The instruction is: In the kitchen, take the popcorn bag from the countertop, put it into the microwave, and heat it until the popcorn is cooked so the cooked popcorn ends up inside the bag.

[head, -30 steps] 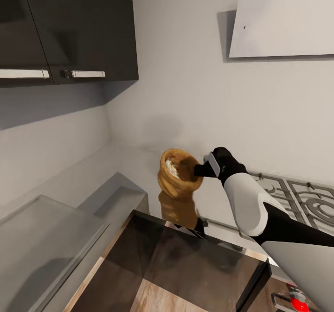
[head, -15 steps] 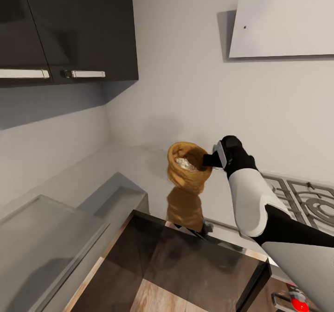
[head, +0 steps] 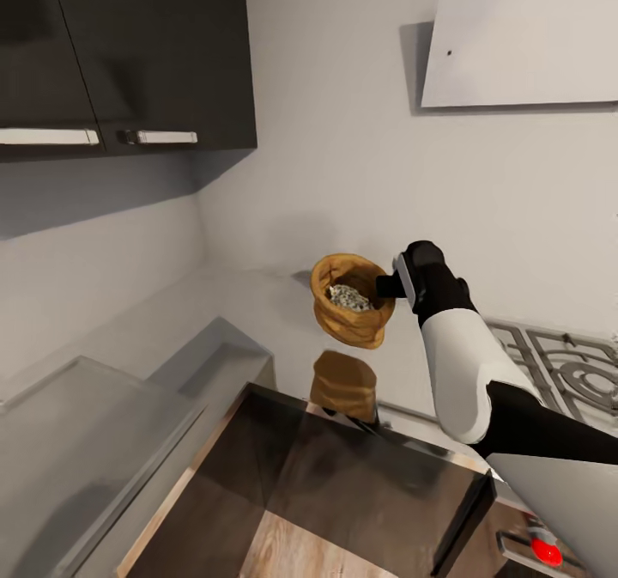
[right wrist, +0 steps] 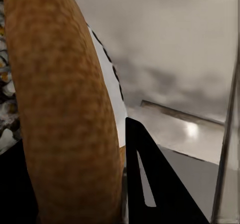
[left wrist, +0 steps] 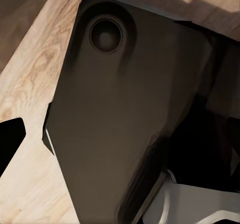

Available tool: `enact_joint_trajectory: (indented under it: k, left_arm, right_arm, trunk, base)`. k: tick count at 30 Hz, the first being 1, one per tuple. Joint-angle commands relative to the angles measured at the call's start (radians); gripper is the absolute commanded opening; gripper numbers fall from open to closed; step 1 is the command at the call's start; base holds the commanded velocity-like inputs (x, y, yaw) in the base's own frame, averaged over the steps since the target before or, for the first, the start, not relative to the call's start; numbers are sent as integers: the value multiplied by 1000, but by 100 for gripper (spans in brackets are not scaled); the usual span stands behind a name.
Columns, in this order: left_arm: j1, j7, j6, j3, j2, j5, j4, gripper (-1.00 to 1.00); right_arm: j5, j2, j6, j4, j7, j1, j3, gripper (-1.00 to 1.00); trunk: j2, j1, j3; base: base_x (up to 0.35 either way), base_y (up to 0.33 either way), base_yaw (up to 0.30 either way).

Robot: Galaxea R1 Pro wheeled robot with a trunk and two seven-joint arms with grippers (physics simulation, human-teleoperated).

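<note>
The tan-brown popcorn bag [head: 350,312] hangs in the air above the glossy steel-grey countertop [head: 257,303], and its reflection lies on the slab below. Whitish-grey popcorn [head: 347,297] shows inside its open mouth. My right gripper [head: 388,286] is shut on the bag's thick rolled rim from the right side. In the right wrist view the rim [right wrist: 60,99] runs between my fingers [right wrist: 150,184], with popcorn bits [right wrist: 6,99] beside it. The grey countertop turns the corner at the lower left, with dark base cabinet fronts below it.
Dark charcoal wall cabinets [head: 146,54] hang at the upper left. The gas hob [head: 558,363] lies right of my right arm. A pale hood panel [head: 524,37] sits on the wall above it. The left wrist view looks down on a dark robot panel [left wrist: 120,114] over wood floor [left wrist: 25,84].
My right gripper has carried the bag upward and a little to the right, away from the countertop. The bag's mouth now faces more upward. The view has shifted slightly.
</note>
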Motion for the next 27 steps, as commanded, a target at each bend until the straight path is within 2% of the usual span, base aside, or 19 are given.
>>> enact_joint_trajectory:
  k: [1,12,23,27]
  left_arm:
    - [0,2,-1,3,-1,3,-2,100]
    - [0,2,-1,3,-2,3,-2,100]
    - [0,2,-1,4,-2,3,-2,100]
    - [0,2,-1,4,-1,3,-2,100]
  right_arm:
    - [3,1,2,-1,3,-1,-6,-100]
    - [-7,1,2,19,9,-1,-7,-100]
    - [-10,1,2,212,14,-1,-11,-100]
    - [-12,1,2,233,21,-1,-17,-100]
  trunk:
    - [-1,0,-1]
    - [-1,0,-1]
    - [-1,0,-1]
    - [-1,0,-1]
  base:
    - [-319,0,0]
    - [-343,0,0]
    - [-345,0,0]
    - [-345,0,0]
